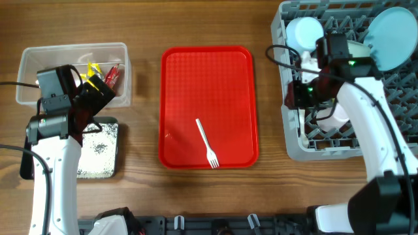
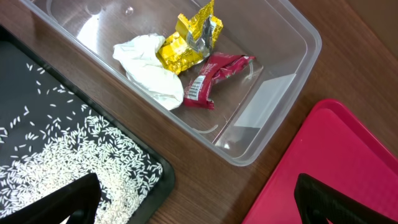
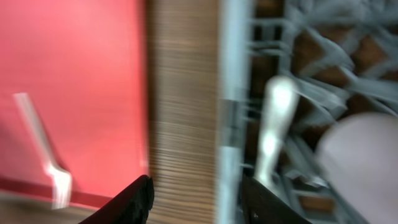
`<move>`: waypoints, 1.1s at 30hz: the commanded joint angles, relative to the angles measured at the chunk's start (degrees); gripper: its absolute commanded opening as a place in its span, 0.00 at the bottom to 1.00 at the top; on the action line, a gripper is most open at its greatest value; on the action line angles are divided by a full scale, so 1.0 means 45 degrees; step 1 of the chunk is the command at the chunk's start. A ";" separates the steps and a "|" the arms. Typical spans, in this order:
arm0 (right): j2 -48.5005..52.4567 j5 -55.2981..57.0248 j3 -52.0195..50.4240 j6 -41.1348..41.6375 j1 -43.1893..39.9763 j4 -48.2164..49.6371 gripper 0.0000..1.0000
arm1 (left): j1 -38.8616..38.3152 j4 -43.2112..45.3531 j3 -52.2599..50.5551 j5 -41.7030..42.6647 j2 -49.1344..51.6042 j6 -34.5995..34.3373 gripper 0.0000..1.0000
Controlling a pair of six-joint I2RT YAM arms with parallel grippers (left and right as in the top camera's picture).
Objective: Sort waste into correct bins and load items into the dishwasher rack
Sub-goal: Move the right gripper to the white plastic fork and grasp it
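Observation:
My left gripper (image 2: 199, 205) (image 1: 101, 93) hangs open and empty over the edge of the clear tub nearest the black tray (image 2: 155, 168) of white crumbs (image 2: 68, 155). A white tissue (image 2: 152, 71), a yellow foil wrapper (image 2: 186, 43) and a red-and-clear wrapper (image 2: 211, 74) lie in the tub. My right gripper (image 3: 196, 199) (image 1: 294, 94) is open at the left wall of the grey dishwasher rack (image 1: 295, 147), nothing between its fingers. A white spoon (image 3: 273, 130) lies inside the rack just beyond. The white fork (image 1: 208, 143) lies on the red serving tray (image 1: 196, 72).
The rack holds a light blue plate (image 1: 392, 36), a white cup (image 1: 304, 32) and a pale rounded item (image 3: 360, 155) next to the spoon. The right wrist view is motion-blurred. Bare wood (image 1: 144, 130) separates the bins from the red tray.

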 commanded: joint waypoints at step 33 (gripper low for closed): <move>0.5255 0.1093 -0.0262 0.2919 0.9262 0.3512 0.52 | 0.0068 0.0024 0.0194 -0.0170 0.0049 0.0015 1.00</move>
